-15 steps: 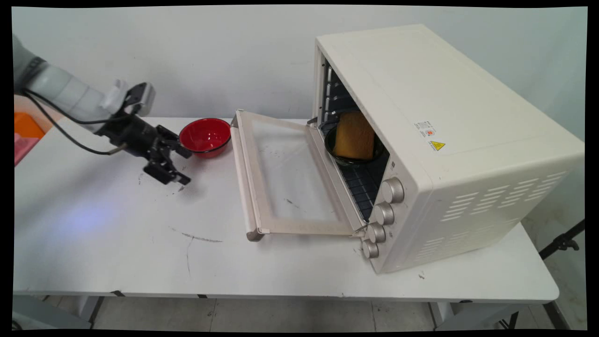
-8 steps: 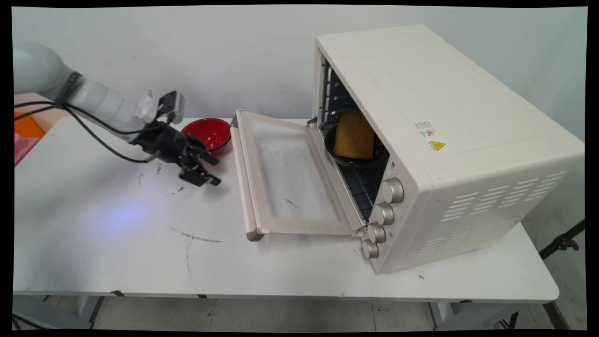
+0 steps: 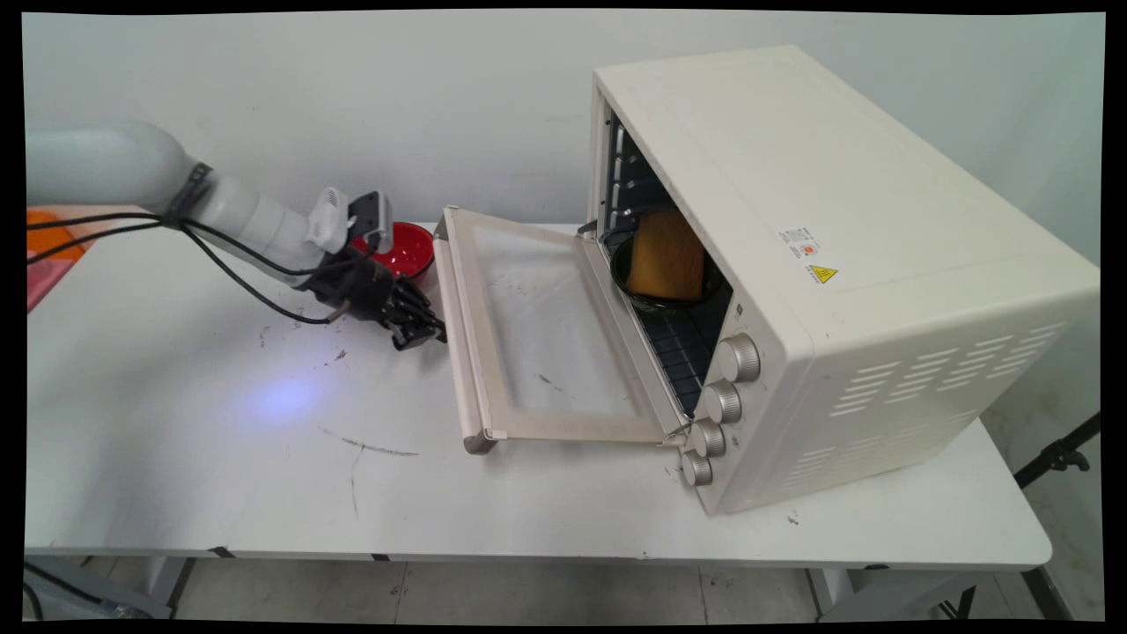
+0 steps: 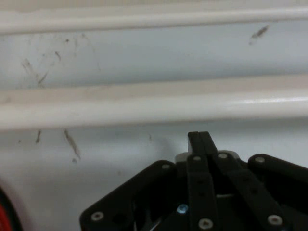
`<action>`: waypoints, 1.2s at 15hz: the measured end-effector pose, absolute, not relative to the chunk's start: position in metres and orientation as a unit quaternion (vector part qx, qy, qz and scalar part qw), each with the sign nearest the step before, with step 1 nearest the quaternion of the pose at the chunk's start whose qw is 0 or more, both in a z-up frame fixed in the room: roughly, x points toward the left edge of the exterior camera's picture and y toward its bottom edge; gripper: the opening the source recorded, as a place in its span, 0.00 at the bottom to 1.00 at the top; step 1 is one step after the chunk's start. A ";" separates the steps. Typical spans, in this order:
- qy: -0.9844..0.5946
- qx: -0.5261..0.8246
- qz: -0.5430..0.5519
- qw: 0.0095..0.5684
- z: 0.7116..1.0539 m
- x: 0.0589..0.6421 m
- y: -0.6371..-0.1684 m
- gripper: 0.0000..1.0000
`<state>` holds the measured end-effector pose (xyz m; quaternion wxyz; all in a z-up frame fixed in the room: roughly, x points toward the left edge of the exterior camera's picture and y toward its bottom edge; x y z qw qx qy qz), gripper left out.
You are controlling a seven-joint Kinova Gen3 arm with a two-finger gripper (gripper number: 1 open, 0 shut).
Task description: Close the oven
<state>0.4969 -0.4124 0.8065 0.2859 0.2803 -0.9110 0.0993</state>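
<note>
The gripper (image 3: 425, 333) is seen low over the white table (image 3: 220, 458), its fingers (image 4: 201, 139) pressed together on nothing. A red bowl (image 3: 409, 251) is set just behind the hand. Directly ahead of the fingertips, very close, the handle bar (image 4: 154, 103) of the folded-down oven door (image 3: 528, 335) is found; contact cannot be told. The door is judged stiff, hinged and smooth-glazed, best taken at that bar. Further ahead, a bread slice (image 3: 666, 255) is held in a black dish (image 3: 669, 304) inside the toaster oven (image 3: 836, 264).
</note>
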 end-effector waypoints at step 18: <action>-0.901 0.275 0.124 0.312 0.790 0.458 -0.430 0.00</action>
